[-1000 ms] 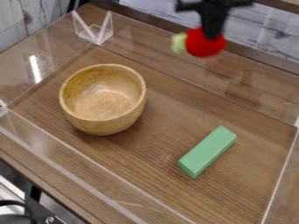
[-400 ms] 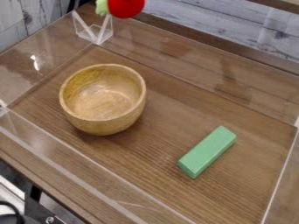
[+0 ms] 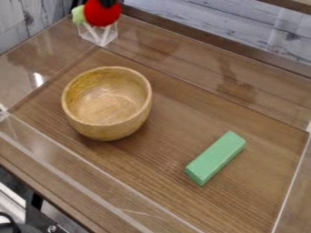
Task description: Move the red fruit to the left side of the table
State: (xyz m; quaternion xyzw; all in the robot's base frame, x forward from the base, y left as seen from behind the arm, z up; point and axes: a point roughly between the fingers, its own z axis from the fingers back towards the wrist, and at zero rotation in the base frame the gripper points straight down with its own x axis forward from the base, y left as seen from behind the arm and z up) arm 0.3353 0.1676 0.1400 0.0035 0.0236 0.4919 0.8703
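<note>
Hanging in the upper left of the frame, the red fruit (image 3: 102, 14) shows its matte side, with the leafy green (image 3: 79, 15) poking out to its left; the gripper (image 3: 108, 4) is mostly cut off by the top edge, its fingers brought together on the fruit. The fruit looks like a light toy, probably soft plush or felt, so it should bear a steady squeeze, but that fuzzy, rounded skin could slip or roll if pinched off-centre. The best hold is across its widest part, with the pads on opposite sides and clear of the stem, which would likely bend or twist away. Just below it, a clear folded piece (image 3: 97, 36) stands near the upper left corner and could be knocked if the fruit is lowered straight down. The wooden bowl (image 3: 107, 102) sits left of centre on the table (image 3: 183, 86), its raised rim another thing to avoid; the green block (image 3: 216, 158) lies at lower right, well out of the way.
</note>
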